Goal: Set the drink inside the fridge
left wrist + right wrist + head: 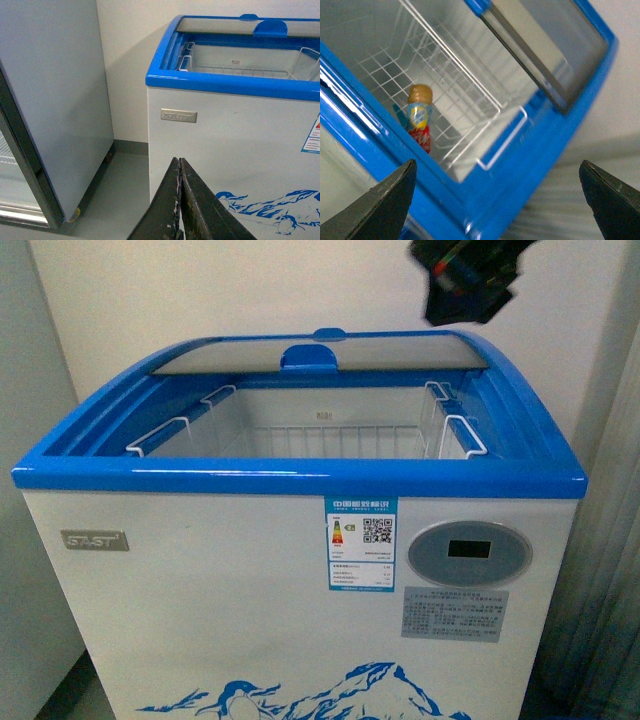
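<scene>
The fridge [300, 478] is a white chest freezer with a blue rim, standing in front of me with its front opening uncovered and its glass lid [320, 355] slid to the back. The drink [420, 120] shows in the right wrist view inside a white wire basket [470, 100] in the fridge, with its red, yellow and blue label and amber end visible. My right gripper [497, 165] is open and empty above the fridge's blue rim [520, 160]. My right arm [465, 280] hangs high at the right. My left gripper [179, 162] is shut and empty, low before the fridge's front [225, 150].
A tall grey-white cabinet on casters [55, 100] stands left of the fridge, with a strip of grey floor [120, 190] between them. A white wall is behind. A pale curtain [610, 570] hangs at the right. Wire baskets [300, 440] line the fridge's inside.
</scene>
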